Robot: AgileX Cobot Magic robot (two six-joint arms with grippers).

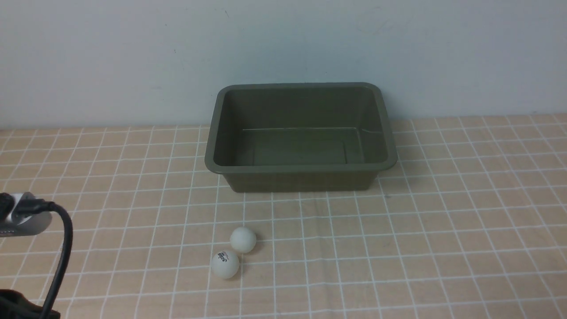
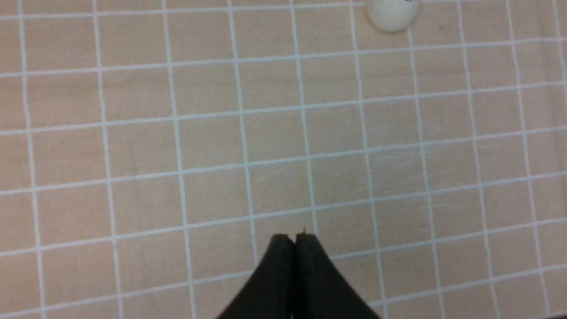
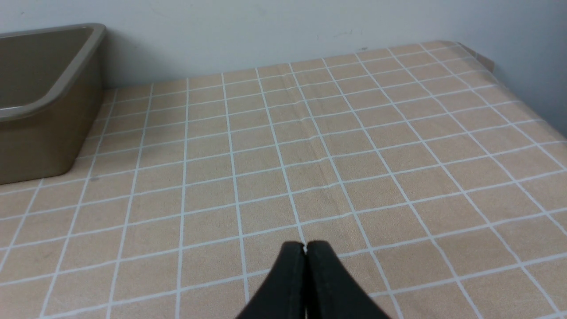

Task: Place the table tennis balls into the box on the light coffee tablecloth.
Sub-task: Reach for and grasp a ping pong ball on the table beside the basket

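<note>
Resting just beside each other on the light coffee tablecloth (image 1: 443, 221), the plain table tennis ball (image 1: 242, 239) and the logo ball (image 1: 225, 264) were what I checked first. The plain one lay a little farther from the robot, and the logo ball lay nearer and slightly left, its dark print turned upward. Both sat outside the box (image 1: 301, 168), in front of it and apart from it, left of its middle. The box stood upright at the back of the table, close to a plain pale wall (image 1: 133, 57). The cloth's white grid lay flat, with a faint crease visible in the right wrist view. My left gripper (image 2: 294, 239) hung over bare cloth with its jaws pressed together, holding nothing. The right gripper (image 3: 305, 248) was likewise closed on nothing, off to the box's right. A black cable (image 1: 66, 239) looped at the front view's left edge.
</note>
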